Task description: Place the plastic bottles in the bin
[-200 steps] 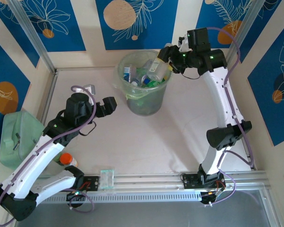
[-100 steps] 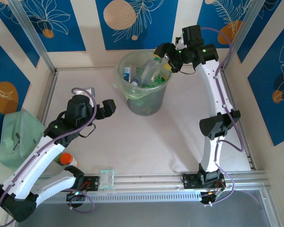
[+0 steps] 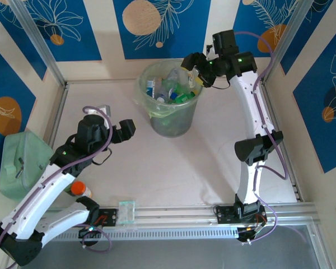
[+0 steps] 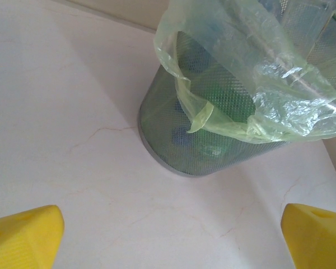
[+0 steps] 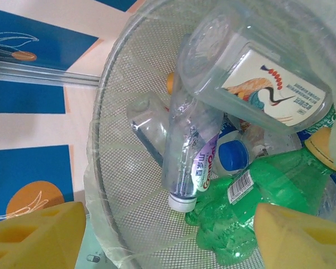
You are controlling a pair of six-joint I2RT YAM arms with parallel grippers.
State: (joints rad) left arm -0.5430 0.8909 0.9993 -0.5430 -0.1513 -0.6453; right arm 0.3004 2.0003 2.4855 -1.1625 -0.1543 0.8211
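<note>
Hovering over the bin [image 3: 179, 126], right gripper [image 3: 192, 67] stood wide open, empty; plastic bottles [image 5: 256, 84] lay inside it; left gripper [image 3: 125, 129] beside the bin, open, empty; best exit looked straight up, clear of liner [image 4: 257, 112].

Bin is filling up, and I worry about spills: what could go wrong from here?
1. The bottles lie below the rim of the bin, so the top clear bottle could roll out only if the bin tipped.
2. The right gripper hangs open just over the rim; moving away, it might snag the loose liner bag and tip the bin.
</note>
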